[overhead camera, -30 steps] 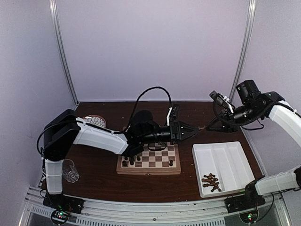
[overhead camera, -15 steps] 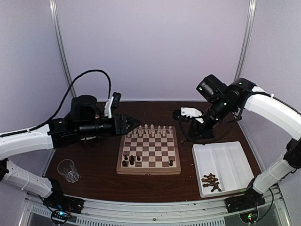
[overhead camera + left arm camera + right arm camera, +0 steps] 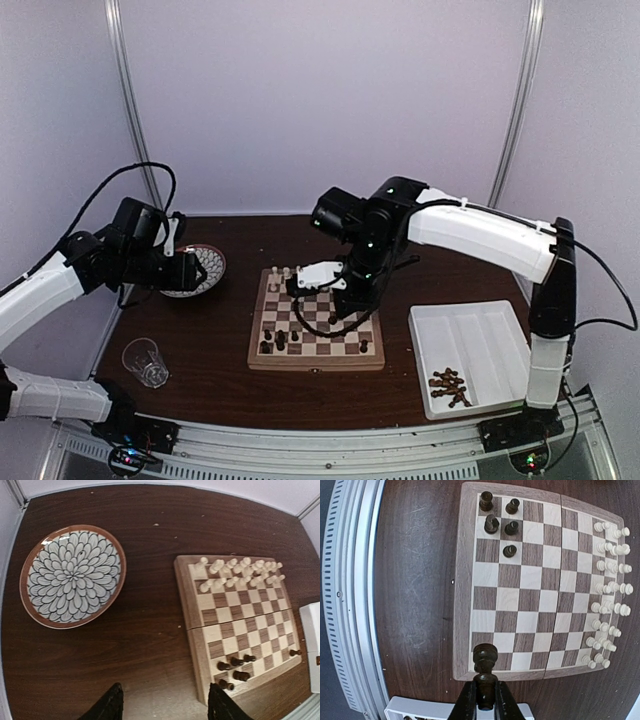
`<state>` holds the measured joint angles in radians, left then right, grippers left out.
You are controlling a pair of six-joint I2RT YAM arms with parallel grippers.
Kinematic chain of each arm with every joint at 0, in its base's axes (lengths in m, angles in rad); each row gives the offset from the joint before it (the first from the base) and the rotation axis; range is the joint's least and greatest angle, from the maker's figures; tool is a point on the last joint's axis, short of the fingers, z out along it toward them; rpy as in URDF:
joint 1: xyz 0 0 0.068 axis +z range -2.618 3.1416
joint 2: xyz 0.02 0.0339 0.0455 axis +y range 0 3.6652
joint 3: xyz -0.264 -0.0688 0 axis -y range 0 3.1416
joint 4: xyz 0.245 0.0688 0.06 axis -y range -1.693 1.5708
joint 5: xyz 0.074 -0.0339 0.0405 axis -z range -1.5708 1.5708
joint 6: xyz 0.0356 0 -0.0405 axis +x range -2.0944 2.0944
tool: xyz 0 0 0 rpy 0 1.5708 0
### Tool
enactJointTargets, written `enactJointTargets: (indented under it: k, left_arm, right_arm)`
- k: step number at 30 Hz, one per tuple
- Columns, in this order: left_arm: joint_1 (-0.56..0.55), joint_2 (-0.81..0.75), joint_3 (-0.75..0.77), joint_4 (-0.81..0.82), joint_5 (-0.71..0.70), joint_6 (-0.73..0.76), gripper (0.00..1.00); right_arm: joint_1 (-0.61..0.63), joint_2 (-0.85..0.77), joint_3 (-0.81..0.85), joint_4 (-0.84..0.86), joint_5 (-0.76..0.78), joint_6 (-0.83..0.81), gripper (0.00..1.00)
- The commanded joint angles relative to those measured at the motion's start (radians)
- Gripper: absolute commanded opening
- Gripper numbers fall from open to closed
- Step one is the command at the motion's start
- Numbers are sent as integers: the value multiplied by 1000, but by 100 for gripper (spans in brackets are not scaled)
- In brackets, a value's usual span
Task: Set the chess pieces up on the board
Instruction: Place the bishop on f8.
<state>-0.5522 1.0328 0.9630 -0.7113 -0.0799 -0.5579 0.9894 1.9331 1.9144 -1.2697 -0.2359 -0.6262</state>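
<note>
Right hand [image 3: 482, 699] with dark piece [image 3: 485, 658] now over board [image 3: 464, 605]; left hand [image 3: 165, 707] retracted

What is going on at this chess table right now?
The right gripper is shut on a dark piece, held above the board. The white pieces fill the two far rows. Only a few dark pieces stand at the near edge, and a heap of others lies in the tray. The left gripper is open and empty, near the plate.
</note>
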Motion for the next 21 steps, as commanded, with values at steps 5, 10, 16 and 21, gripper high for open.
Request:
enactJointTargets:
  k: [5,10,16,21]
  left_arm:
    - [129,72,-3,1,-2,240,58]
    - [249,29,-65,62,144,218,58]
    - [267,7,-64,28,37,223,58]
    - [268,-1,-67,33,48,225,58]
  right_arm:
    - [66,201,200,-109,107,-18,5]
    - [80,290,249,-124,157,-41,5]
    - [90,351,281,-121,178,-53,4]
    - [101,373,287,-115,179,-74,4]
